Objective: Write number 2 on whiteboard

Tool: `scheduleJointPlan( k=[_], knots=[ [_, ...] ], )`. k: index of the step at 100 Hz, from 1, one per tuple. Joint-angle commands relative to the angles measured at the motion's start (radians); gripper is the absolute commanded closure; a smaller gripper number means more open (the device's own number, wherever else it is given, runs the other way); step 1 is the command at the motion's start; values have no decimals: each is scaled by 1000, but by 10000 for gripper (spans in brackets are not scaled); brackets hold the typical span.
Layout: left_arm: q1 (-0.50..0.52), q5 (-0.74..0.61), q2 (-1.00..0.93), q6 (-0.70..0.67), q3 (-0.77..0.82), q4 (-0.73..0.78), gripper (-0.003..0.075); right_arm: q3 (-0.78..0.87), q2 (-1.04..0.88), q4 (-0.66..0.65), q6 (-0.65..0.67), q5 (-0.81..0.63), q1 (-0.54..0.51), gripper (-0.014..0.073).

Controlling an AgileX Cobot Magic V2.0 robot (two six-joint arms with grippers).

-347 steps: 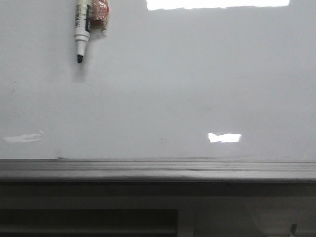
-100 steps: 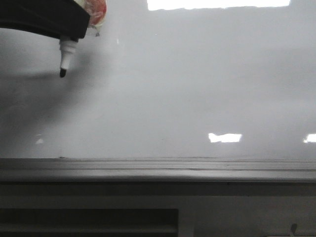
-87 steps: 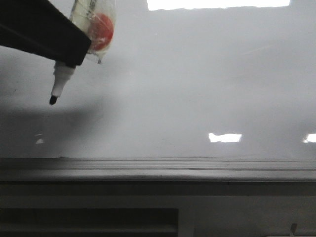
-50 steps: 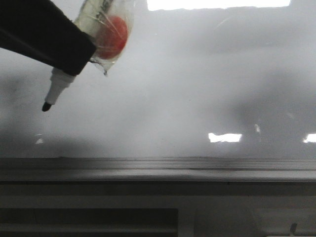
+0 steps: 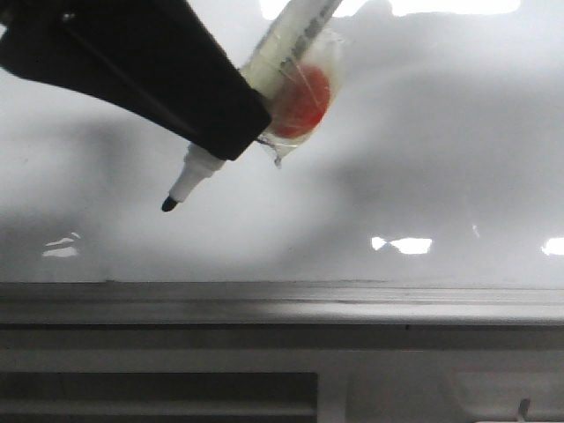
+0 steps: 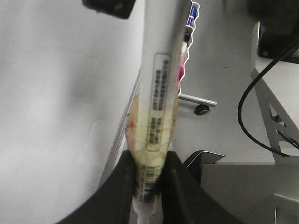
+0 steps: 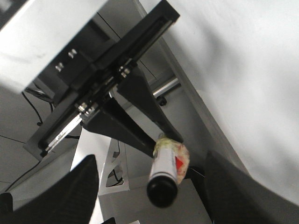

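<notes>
1 black left gripper [image 5: 189, 132] is clamping a white tape-wrapped marker [image 5: 295, 53], its tip hovering off the glossy white-grey whiteboard [image 5: 423, 150]. No 2 is showing. Slanted grip risks slipping; the right gripper [image 7: 149, 186] is spread wide.

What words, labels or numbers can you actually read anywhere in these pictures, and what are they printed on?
Nothing can be read for certain.
The marker held in the left hand has a printed label with a barcode: too blurred to read.
The marker's barrel in the front view shows dark print: too small to read.
The whiteboard shows no writing yet.
</notes>
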Motion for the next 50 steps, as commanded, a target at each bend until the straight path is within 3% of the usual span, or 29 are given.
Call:
scheduleJointPlan(
  k=[1,35,50],
  knots=[
    [-8,-28,-8,1,-50,-33,741,-38,4,48,-15,23,5,159],
    [-8,-2,42,20,-120,-27,741,-45,65,38,-17,28,53,162],
    [-8,1,47,20,-120,-13,741,-45,67,38,-34,17,53,299]
  ],
)
